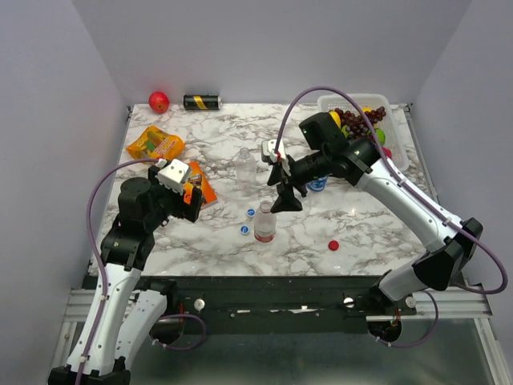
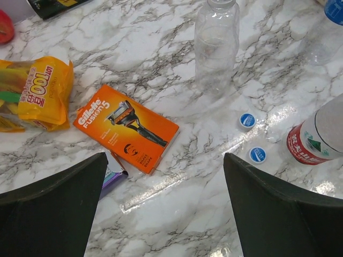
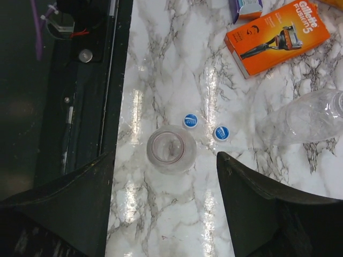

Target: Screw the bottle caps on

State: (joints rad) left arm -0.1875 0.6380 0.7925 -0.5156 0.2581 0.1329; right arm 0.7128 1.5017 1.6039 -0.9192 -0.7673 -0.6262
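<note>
At the front of the counter, the right tool hangs spread over the uncapped red-labelled bottle, blue caps just beside it, so a careless descent could topple the light bottle, while the left tool is spread, empty.

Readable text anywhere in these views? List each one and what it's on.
"Gillette FUSION5": orange razor box.
"100": yellow snack bag.
Red-labelled bottle: white characters, unreadable.
Blue caps: print too small.
Black-and-gold can: too small.
</note>
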